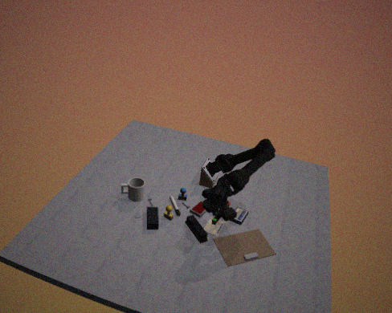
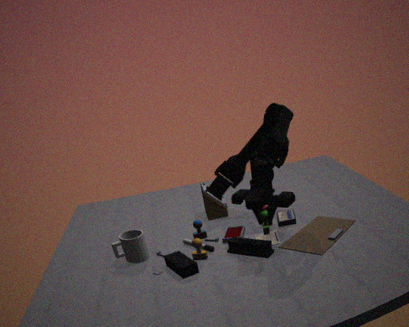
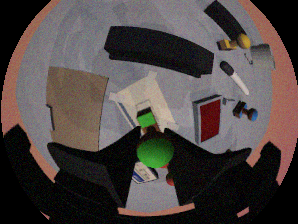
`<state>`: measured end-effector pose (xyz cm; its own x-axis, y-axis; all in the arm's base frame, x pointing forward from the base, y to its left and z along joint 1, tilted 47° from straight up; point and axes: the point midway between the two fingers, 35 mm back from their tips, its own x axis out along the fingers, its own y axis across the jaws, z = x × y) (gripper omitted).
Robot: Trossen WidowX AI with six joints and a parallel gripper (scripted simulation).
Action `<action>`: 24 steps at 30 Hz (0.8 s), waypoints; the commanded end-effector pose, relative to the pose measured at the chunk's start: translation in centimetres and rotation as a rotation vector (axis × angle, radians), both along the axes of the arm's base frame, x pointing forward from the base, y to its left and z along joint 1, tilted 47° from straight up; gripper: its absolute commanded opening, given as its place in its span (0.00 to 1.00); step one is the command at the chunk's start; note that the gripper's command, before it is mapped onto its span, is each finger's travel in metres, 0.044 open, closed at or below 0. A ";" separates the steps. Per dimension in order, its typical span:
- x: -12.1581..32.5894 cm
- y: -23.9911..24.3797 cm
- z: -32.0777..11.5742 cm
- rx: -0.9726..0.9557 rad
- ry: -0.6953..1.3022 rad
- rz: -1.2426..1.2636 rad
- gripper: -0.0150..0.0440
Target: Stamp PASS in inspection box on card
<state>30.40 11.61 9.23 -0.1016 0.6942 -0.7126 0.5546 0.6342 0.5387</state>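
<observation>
The exterior view: toward the tabletop's far edge, our gripper (image 1: 216, 218) (image 2: 266, 222) (image 3: 152, 131) is clamping the green stamp (image 1: 214, 220) (image 2: 265, 215) (image 3: 155, 152), probably for printing; we are needing a straight press.

You can't read any lettering on the card (image 1: 213, 227) (image 2: 273, 237) (image 3: 155, 100); it is too small and dim, and in the wrist view the green stamp (image 1: 214, 220) (image 2: 265, 218) (image 3: 155, 152) hides part of it from you. Your tabletop (image 1: 100, 249) (image 2: 112, 298) (image 3: 85, 45) runs past the bottom edge in the top view.
</observation>
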 end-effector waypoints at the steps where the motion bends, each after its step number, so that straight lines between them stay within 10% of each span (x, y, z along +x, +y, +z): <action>1: 0.2 -0.5 0.5 -0.005 -0.005 0.003 0.25; 24: 0.4 -3.2 3.1 -0.004 -0.005 0.004 0.25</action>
